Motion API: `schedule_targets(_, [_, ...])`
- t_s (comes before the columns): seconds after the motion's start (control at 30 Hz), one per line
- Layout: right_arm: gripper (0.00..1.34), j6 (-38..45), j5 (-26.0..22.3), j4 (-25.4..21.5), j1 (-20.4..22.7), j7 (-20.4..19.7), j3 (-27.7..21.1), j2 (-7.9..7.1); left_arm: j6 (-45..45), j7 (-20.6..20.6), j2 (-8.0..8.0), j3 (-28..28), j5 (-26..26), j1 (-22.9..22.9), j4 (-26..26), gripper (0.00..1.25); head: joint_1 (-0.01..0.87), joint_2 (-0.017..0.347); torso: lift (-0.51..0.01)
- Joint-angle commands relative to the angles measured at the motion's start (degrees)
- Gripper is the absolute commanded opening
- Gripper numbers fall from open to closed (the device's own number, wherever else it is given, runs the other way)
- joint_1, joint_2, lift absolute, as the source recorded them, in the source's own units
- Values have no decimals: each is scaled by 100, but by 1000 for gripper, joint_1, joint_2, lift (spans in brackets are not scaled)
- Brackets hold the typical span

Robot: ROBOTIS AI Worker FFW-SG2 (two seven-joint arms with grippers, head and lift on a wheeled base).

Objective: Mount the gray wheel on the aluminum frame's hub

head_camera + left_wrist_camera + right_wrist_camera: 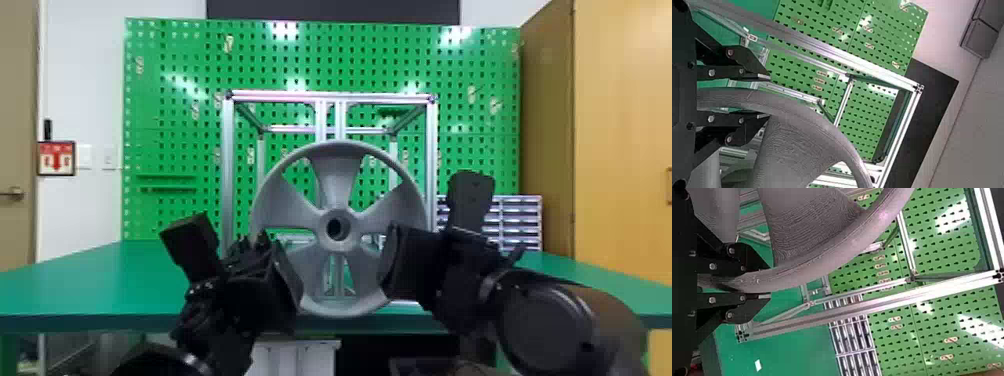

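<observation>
The gray wheel stands upright in front of the aluminum frame, held at both sides; its center hole faces the head camera, and the frame's hub is hidden behind it. On its lower left side is my left gripper, on its right side my right gripper. In the left wrist view, the fingers of my left gripper lie on both faces of the wheel's rim. My right gripper likewise has the rim between its closed fingers in the right wrist view.
The frame stands on the green table, with its upper bar above the wheel. Behind it rises a green pegboard. A small-drawer cabinet sits at the back right, beside a wooden cupboard.
</observation>
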Motion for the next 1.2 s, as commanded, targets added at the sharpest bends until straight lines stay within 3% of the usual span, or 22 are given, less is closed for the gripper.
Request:
schedule_targets(0.0, [193,-12,-7,123,-40,1,-1,5,0,0,-8,1,-7,-8,21,362,-5,6,-499])
schedule_targets(1.17, [193,14,-60,360,-251,10,26,5,35,123,-26,53,-192,-113,74,362,-5,6,-499])
